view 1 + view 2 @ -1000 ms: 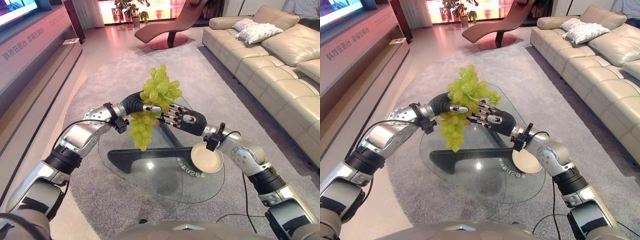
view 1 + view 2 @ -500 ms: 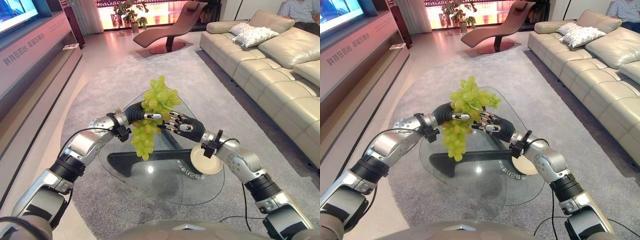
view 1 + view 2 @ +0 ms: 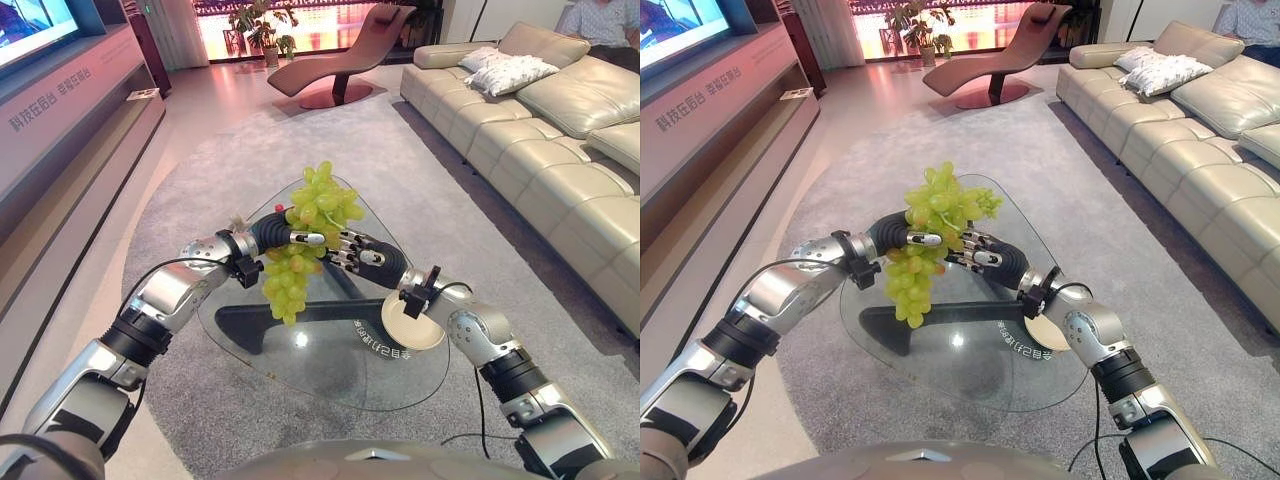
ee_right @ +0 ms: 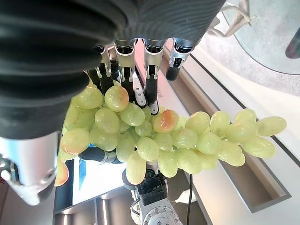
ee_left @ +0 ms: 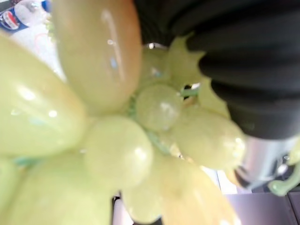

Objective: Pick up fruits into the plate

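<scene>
Left hand (image 3: 292,238) is clamped on the grape bunch (image 3: 303,237), up above the glass table (image 3: 330,365). Right hand (image 3: 362,255) has fingers spread open against it. Carry step; next, I reckon, swing it right and down onto the plate (image 3: 412,330).

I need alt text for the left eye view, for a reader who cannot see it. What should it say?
The robot's left hand holds a bunch of green grapes above a glass table: the left hand and the open right hand meet at the bunch, which hangs below them. A round plate lies on the glass under the right wrist, with a beige sofa further right.
</scene>
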Robot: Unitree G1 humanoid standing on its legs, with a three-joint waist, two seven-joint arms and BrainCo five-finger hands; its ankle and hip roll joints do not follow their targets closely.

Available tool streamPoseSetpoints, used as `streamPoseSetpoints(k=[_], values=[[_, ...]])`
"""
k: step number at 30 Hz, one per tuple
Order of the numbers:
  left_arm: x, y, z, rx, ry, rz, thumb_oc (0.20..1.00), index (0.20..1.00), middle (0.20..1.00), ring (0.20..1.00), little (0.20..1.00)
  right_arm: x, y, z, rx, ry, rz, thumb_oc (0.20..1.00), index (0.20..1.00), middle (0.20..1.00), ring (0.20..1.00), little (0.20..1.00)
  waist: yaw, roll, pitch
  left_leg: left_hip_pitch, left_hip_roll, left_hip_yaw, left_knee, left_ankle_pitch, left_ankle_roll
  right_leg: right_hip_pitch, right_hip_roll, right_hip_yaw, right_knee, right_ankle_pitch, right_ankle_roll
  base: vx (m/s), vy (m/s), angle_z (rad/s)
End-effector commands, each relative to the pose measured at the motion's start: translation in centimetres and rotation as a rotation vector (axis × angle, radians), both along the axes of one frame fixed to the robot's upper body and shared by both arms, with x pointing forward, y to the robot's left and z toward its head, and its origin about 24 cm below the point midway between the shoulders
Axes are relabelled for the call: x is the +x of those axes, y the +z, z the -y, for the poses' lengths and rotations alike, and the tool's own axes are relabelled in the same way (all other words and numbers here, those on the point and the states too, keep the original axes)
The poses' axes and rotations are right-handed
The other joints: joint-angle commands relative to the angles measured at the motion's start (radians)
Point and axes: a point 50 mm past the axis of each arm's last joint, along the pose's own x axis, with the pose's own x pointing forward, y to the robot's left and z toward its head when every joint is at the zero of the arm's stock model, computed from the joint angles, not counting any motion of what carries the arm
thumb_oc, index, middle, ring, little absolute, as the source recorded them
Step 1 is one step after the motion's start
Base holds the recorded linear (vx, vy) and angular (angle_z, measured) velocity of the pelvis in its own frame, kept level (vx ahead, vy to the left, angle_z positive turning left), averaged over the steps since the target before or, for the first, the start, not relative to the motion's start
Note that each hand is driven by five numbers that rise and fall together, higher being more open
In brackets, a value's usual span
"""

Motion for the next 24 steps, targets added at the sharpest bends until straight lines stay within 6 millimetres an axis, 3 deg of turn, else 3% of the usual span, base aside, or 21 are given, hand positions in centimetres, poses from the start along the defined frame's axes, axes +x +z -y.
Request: streamPoseSetpoints(k=[1,6,13,24], values=[[-0.6,10.4,4.6,-0.341,-0.253,0.352,0.2,0.2,0.2,0.2,0.2,-1.7,-1.5,-3.1,0.047,0.14,-0.064,1.0,1.0,1.0,1.0,1.0,0.013,-0.029,0.021,0.085,-0.03,0.062,0.008,-0.154,0.022,0.018,-0.04,0.05,0.005,-0.034,0.054,0.0,0.0,0.0],[-0.2,9.8,1.6,-0.307,-0.162,0.355,0.2,0.2,0.2,0.2,0.2,-1.7,-0.7,0.1,0.061,0.062,-0.002,1.0,1.0,1.0,1.0,1.0,0.005,-0.028,0.026,0.084,-0.028,0.067,0.008,-0.155,0.022,0.014,-0.038,0.051,0.005,-0.033,0.056,0.0,0.0,0.0],[0.1,9.4,-1.0,-0.291,-0.09,0.359,0.2,0.2,0.2,0.2,0.2,-1.4,0.2,2.2,0.05,0.019,0.037,1.0,1.0,1.0,1.0,1.0,0.004,-0.027,0.026,0.086,-0.025,0.068,0.008,-0.155,0.021,0.015,-0.039,0.05,0.005,-0.033,0.057,0.0,0.0,0.0],[0.1,10.3,-1.1,-0.317,-0.093,0.385,0.2,0.2,0.2,0.2,0.2,-0.8,-0.5,2.5,0.045,-0.025,0.016,1.0,1.0,1.0,1.0,1.0,0.016,-0.026,0.025,0.089,-0.025,0.06,0.008,-0.157,0.02,0.025,-0.042,0.037,0.005,-0.039,0.056,0.0,0.0,0.0]])
